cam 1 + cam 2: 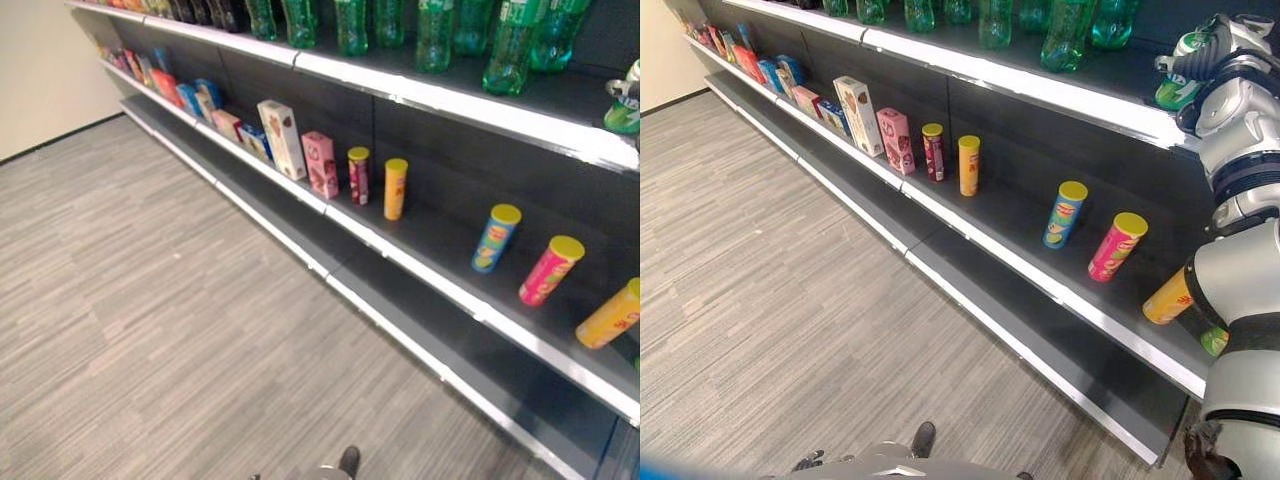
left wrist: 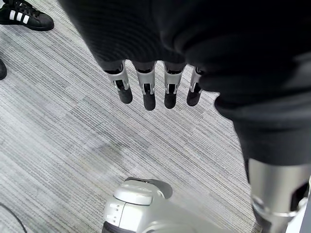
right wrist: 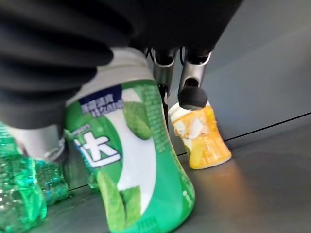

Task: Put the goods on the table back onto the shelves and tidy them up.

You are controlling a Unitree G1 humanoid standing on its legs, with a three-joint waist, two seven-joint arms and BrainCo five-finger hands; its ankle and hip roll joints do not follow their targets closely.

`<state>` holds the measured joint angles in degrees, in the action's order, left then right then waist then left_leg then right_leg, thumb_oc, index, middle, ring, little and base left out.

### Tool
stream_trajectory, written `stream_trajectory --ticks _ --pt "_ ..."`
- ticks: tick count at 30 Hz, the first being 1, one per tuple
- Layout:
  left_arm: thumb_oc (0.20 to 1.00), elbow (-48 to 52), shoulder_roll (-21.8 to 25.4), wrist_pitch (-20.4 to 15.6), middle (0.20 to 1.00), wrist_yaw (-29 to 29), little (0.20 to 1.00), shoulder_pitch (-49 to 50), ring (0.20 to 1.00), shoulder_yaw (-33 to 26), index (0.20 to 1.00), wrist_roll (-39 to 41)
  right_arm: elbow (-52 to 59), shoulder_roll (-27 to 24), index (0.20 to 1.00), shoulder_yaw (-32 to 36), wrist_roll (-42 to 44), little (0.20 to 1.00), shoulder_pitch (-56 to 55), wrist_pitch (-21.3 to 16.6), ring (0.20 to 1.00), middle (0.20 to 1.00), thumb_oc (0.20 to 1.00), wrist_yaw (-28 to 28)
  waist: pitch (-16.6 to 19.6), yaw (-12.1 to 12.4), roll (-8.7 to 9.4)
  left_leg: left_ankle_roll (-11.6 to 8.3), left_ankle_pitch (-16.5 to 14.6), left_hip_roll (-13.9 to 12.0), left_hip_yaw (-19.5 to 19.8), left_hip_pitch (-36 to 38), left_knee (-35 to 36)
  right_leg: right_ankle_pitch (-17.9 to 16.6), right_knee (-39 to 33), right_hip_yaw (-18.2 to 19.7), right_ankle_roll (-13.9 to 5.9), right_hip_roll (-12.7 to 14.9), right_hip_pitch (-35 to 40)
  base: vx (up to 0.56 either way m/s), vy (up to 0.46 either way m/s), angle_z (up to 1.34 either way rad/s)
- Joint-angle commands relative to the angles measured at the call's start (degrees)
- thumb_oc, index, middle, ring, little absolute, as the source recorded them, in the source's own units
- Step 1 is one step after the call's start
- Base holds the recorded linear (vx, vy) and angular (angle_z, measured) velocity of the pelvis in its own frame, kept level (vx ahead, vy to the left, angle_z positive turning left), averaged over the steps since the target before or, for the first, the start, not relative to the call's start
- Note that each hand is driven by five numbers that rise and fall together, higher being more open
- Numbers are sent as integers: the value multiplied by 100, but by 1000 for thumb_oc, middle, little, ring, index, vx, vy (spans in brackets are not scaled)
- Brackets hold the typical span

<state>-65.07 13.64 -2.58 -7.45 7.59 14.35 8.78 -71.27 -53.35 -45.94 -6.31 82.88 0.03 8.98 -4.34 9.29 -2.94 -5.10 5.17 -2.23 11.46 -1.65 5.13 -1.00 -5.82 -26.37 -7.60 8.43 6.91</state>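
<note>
Shelving unit runs diagonally along the wall, three dark shelves with pale front edges, over grey striped carpet. Top shelf carries a row of green bottles. Middle shelf has boxes at the far end, incl. a tall white carton and a pink carton next to it, then upright cans: dark red can and orange can close together, and well apart from them a blue can, a pink can and an orange-yellow can at the near end, all three leaning in the head views. Bottom shelf is bare where visible. Right arm is raised to the top shelf at its near end; right hand is wrapped around a green gum bottle, fingers curled round its far side. In the right wrist view the bottle's base sits at the shelf surface; contact vs. just above, cannot tell. A small yellow bottle stands on the shelf just behind it, green bottles alongside. Left hand hangs over the carpet, fingers straight and relaxed, holding nothing. A person's black shoe with white stripes is on the carpet in the left wrist view.
</note>
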Motion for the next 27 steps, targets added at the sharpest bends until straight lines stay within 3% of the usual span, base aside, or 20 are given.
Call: stream_trajectory --ticks 1,13,27 --pt "1000 -70 312 -134 1000 -4 1000 -332 1000 234 1000 -10 -75 -242 200 -850 -227 200 828 -43 200 200 200 -41 -236 63 437 -525 -379 -127 -410 -5 -200 896 422 220 -180 232 410 0 0 0" --pt "1000 -36 343 -155 1000 -22 1000 -365 1000 186 1000 -51 -27 -290 200 -1071 -394 200 897 -36 200 200 200 -182 -251 -86 548 -475 -468 -147 -540 56 -233 884 436 405 -191 248 354 9 2 -7" --pt "1000 -42 373 -140 1000 -3 1000 -426 1000 173 1000 -67 -1 -85 200 -787 -139 200 665 -57 200 200 200 -230 -264 -173 585 -429 -530 -182 -694 162 -216 843 387 595 -192 233 328 -5 4 -10"
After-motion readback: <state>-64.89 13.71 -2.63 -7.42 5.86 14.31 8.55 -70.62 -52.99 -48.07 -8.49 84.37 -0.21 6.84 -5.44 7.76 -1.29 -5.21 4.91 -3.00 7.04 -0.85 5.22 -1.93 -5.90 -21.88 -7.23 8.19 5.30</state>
